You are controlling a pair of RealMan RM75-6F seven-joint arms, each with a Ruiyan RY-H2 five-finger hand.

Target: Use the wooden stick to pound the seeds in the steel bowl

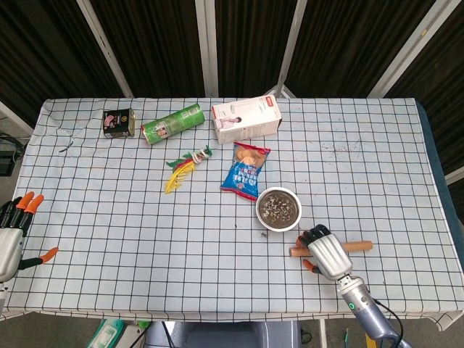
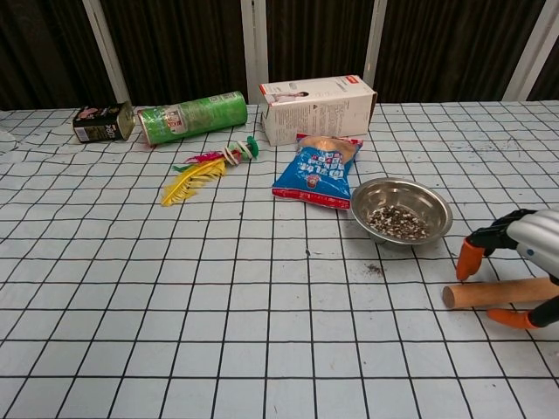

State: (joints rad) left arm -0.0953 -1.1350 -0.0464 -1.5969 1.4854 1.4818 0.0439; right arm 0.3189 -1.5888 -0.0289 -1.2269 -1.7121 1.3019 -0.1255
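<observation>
The table (image 1: pixel 377 167), under a checked cloth, runs from the dark slatted backdrop to the near edge, with wide bare stretches of cloth across its left half and far right corner. Goods sit in a band along the far side: a white box (image 1: pixel 246 120), a green can (image 1: pixel 172 124) lying on its side beside it, and a small dark tin (image 1: pixel 118 122) at the left end. Nearer the middle lie a blue snack bag (image 1: pixel 246 171) and a feathered toy (image 1: pixel 185 164), apart from each other. The bowl (image 1: pixel 278 209) stands just to the right of the bag's near corner, holding dark speckled seeds; a few specks lie on the cloth beside it. The stick (image 2: pixel 498 292) lies flat on the cloth near the bowl's right front, not touching it, and is cut off by the right frame edge in the chest view. The right hand (image 1: pixel 325 249) is over the stick's middle, fingers curved down on its far side and thumb on the near side; whether they are clamped on the wood cannot be told. The left hand (image 1: pixel 13 233) sits at the table's left edge, well apart from everything, fingers spread, holding nothing, partly cut off by the frame.
</observation>
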